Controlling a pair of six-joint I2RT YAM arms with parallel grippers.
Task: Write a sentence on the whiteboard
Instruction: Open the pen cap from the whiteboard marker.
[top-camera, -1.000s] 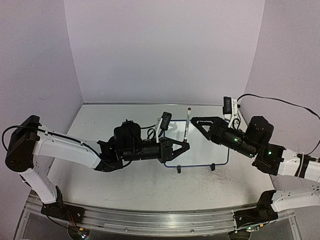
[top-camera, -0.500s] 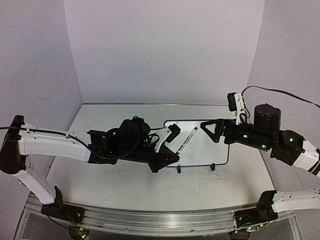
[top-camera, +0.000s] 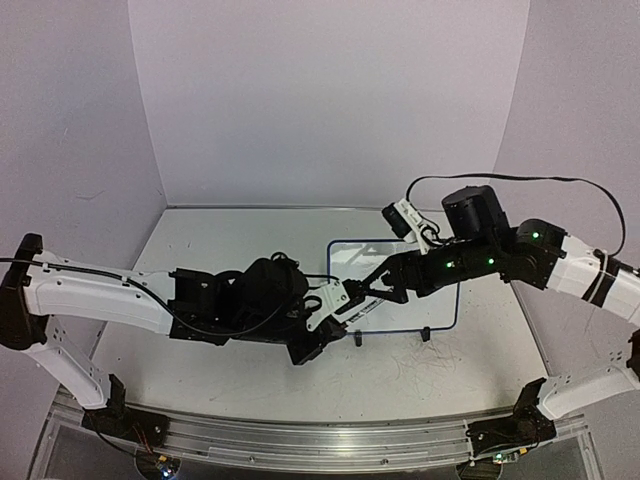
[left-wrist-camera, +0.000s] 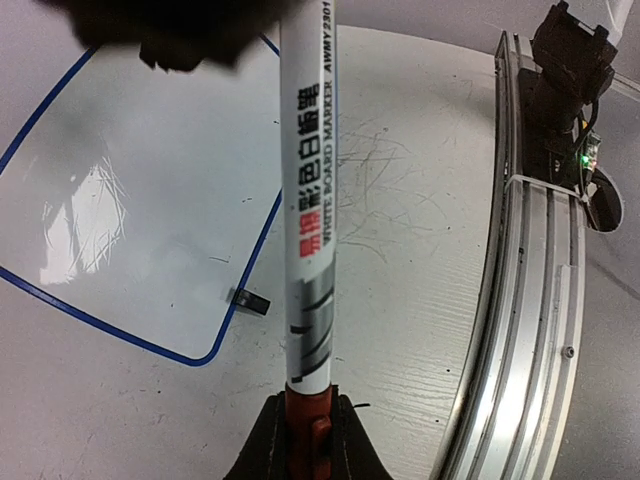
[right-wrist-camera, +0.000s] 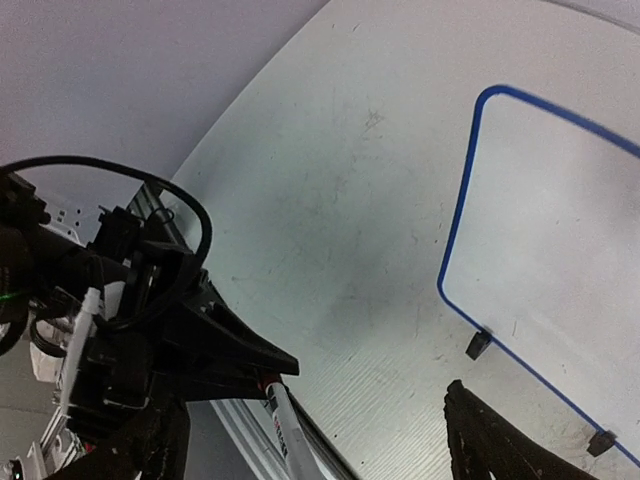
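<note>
Pincer status: left pincer is gripping the marker by its red end, jaws closed tight onto it from both sides. The white barrel with black print is running toward the left wrist camera, and its other end is disappearing under a dark blurred shape at the top edge of that view.

Opposite, right pincer is standing wide open. Its fingers are spread either side of the marker, which is running in between them with a gap on both sides. It isn't touching the marker as far as the right wrist view is showing.

In the top view the two are meeting nose to nose over the near left corner of the whiteboard. The whiteboard is lying on the table, right of centre, with a blue frame all round and black feet along its near edge. Cannot tell whether it is lying flat or propped. Its face is showing glare and a few faint specks in the left wrist view.

Thin dark scribbles are marking the table just off the board's near edge. An aluminium rail is running along the table's near edge, with an arm base bolted on it.
</note>
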